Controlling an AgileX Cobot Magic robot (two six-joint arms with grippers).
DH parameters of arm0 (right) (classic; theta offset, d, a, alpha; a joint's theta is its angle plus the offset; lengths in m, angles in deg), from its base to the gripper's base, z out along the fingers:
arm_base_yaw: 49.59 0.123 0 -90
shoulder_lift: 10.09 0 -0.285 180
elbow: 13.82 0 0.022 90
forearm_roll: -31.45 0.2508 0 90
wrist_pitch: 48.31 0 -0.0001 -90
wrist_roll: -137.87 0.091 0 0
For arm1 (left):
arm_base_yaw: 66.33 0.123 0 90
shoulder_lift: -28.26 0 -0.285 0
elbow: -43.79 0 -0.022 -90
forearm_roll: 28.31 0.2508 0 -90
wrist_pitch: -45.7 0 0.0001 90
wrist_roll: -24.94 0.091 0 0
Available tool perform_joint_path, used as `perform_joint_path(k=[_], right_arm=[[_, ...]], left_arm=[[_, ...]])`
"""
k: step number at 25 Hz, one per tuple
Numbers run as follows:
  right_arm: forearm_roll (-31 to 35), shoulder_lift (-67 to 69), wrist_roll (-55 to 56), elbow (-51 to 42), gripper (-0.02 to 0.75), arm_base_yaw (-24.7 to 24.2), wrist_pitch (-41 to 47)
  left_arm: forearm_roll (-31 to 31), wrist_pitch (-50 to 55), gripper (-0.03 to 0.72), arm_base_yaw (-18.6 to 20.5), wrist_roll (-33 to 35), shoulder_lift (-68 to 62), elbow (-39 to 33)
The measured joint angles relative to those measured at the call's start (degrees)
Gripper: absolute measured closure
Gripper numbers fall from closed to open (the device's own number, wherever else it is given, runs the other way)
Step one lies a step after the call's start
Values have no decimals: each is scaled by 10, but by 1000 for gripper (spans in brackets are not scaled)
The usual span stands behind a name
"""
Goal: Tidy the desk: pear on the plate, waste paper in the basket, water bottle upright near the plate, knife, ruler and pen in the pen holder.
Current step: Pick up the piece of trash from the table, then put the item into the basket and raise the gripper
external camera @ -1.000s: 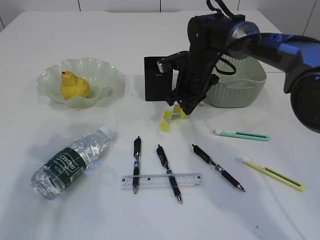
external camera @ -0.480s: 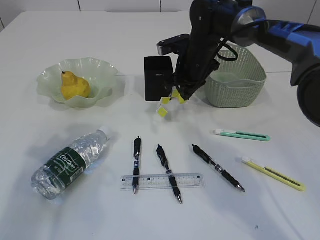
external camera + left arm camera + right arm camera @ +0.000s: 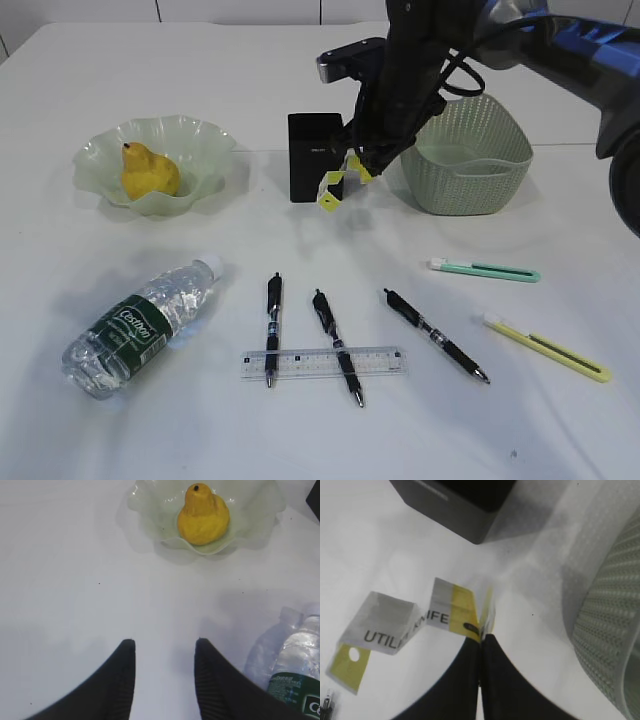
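The waste-paper step is the one in hand. The right gripper [image 3: 481, 639] has its jaws pinched tight on a folded white-and-yellow paper [image 3: 410, 625], a piece of knife packaging by its lettering, and holds it clear of the desk [image 3: 140, 430], in front of the pen holder [image 3: 316, 157] and just left of the basket [image 3: 470, 160]. The paper dangles below the fingertips, partly unfolded.

To my eye the next move is a short carry to the right, over the basket's near rim, then a release above its hollow. The trailing flap needs enough height to clear the rim, or it could catch and drag the paper out.

The left gripper [image 3: 165, 652] hangs over the desk's left side, jaws partly apart with nothing between them; the bottle [image 3: 140, 325] lies on its side just to its right, near the front-left corner.

The pear [image 3: 148, 172] already sits on the plate [image 3: 215, 140] toward the back-left. Still to do: three pens [image 3: 335, 340] lie near the front edge, two of them across the ruler [image 3: 325, 362], and two knives, one green [image 3: 485, 269] and one yellow [image 3: 547, 347], lie toward the right edge. The bottle is not yet stood up.
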Motion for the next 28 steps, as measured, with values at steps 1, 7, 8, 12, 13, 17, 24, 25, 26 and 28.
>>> perform_joint_path(k=[1, 7, 8, 12, 13, 17, 24, 25, 26, 28], right_arm=[[-1, -2, 0, 0, 750, 0, 0], [-20, -9, 7, 0, 750, 0, 4], [-25, -11, 10, 0, 750, 0, 4], [-32, -21, 14, 1, 750, 0, 5], [-33, -24, 15, 4, 750, 0, 5], [-39, -27, 20, 19, 750, -2, 7], [-41, -28, 31, 34, 750, -14, 8], [-41, -29, 33, 34, 750, -18, 8], [-41, -30, 33, 34, 750, -21, 8], [-41, -32, 34, 35, 750, -29, 8]], left_arm=[[0, 0, 412, 0, 0, 0, 0], [0, 0, 412, 0, 0, 0, 0], [0, 0, 412, 0, 0, 0, 0], [0, 0, 412, 0, 0, 0, 0], [0, 0, 412, 0, 0, 0, 0], [0, 1, 412, 0, 0, 0, 0], [0, 2, 412, 0, 0, 0, 0], [0, 2, 412, 0, 0, 0, 0], [0, 2, 412, 0, 0, 0, 0], [0, 2, 412, 0, 0, 0, 0]])
